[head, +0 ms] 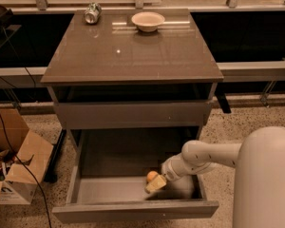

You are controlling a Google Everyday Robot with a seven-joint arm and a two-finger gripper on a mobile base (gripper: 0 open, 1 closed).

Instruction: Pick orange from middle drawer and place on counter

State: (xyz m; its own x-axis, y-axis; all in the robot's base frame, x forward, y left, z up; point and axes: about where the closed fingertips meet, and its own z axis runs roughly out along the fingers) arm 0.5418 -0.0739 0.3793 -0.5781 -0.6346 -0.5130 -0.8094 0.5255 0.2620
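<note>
Camera view: orange (151,175) in open middle drawer (109,190), touching upper-left of gripper (156,184) tip; grip state can't tell.

— What colours up top?
— Glossy grey-brown table (133,56), beige bowl (147,20).
— And the middle drawer (109,190)?
— Plain grey. Inside, the orange (152,176) is orange, beside the cream-yellow gripper (156,183) on its white arm (206,155). Speckled floor (237,122).
</note>
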